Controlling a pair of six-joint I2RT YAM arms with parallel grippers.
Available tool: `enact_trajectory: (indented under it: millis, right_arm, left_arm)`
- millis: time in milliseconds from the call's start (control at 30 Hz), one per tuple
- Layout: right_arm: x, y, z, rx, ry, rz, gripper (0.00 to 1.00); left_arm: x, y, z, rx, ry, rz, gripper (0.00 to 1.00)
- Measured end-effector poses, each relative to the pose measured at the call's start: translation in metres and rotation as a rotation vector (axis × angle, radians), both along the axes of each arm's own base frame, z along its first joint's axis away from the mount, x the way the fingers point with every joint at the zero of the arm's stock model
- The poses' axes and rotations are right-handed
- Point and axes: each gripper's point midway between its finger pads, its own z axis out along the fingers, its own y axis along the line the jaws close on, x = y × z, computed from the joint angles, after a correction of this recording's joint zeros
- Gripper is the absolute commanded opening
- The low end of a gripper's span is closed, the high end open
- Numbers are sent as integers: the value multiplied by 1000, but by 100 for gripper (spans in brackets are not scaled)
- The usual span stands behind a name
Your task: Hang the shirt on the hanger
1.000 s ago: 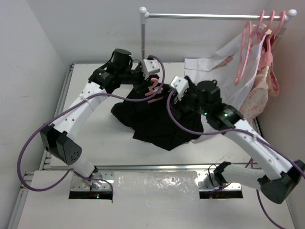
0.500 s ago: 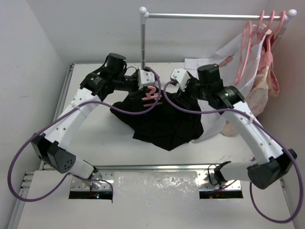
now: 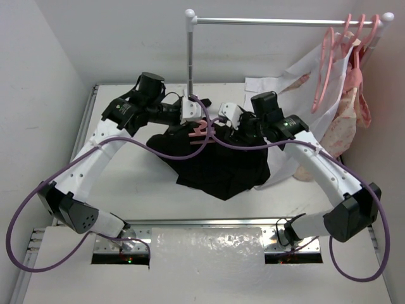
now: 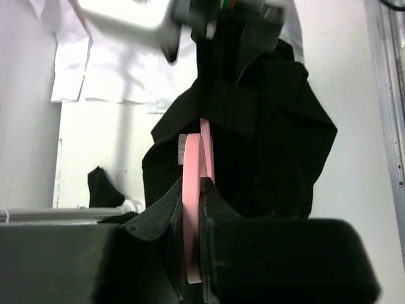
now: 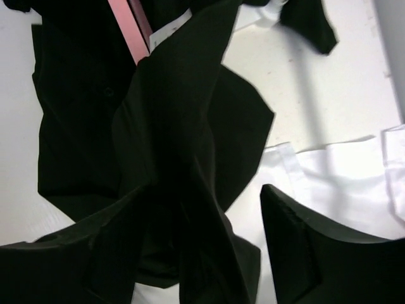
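Observation:
The black shirt (image 3: 215, 168) lies bunched on the white table, its upper part lifted between the two grippers. My left gripper (image 3: 193, 121) is shut on the light-pink hanger (image 3: 201, 130); in the left wrist view the hanger (image 4: 192, 171) is pinched edge-on between the jaws (image 4: 190, 185), and its far end runs into the shirt (image 4: 278, 139). My right gripper (image 3: 219, 125) is just right of the hanger. In the right wrist view its jaws (image 5: 202, 193) stand wide apart, with a ridge of shirt fabric (image 5: 177, 126) running between the fingers. A piece of the hanger (image 5: 130, 25) shows at top left.
A rack pole (image 3: 190, 57) stands right behind the grippers, with its rail (image 3: 285, 21) running right. Spare pink hangers (image 3: 326, 63) and a pink floral garment (image 3: 351, 114) hang at the rail's right end. A white shirt (image 3: 297, 79) lies behind the right arm. Walls close in left and right.
Both grippers moved and turned. The left carried the hanger away from the pole. The right arm came down and its open gripper began to close.

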Motion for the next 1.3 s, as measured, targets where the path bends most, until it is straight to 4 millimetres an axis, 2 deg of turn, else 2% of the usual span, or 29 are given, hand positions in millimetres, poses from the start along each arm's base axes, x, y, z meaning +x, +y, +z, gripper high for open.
enact_trajectory:
  millis: [100,167,267,367,400,433,467,533,567,700,967,1067,1167,1300]
  right_arm:
    - [-2,1,-20,-6,39,0,53]
    - [-4,4,-28,4,65,9,31]
    - [-8,13,-25,50,85,27,0]
    - [-17,17,-28,90,99,41,0]
    - [-21,17,-28,101,100,39,0]
    - [-25,16,-29,107,105,33,0]
    - [-28,14,-29,112,114,23,0]
    - [-33,12,-26,125,131,-3,0]
    - [-34,12,-24,137,136,-18,0]
    - [-40,8,-14,178,158,-83,0]
    - [-58,-22,-11,174,250,-324,0]
    - [-64,-46,-12,147,266,-450,0]
    - [-67,-75,-4,147,252,-577,0]
    - [-57,-107,20,179,206,-726,0]
  left_arm:
    - [-5,-3,3,-18,3,-25,0]
    - [-7,-4,5,-27,4,-36,0]
    - [-6,-4,7,-33,-5,-38,0]
    - [1,-6,13,-48,-48,-25,0]
    - [2,-6,12,-50,-48,-21,7]
    - [2,-6,11,-53,-39,-16,19]
    - [2,-7,10,-56,-40,-15,51]
    - [6,-8,9,-58,-43,9,93]
    - [9,-7,8,-57,-42,28,100]
    - [21,-2,9,-67,-26,132,100]
    - [45,17,44,-149,-76,380,100]
    - [54,32,59,-193,-93,511,100]
    - [61,46,68,-240,-114,628,100]
    - [59,63,54,-258,-110,727,100]
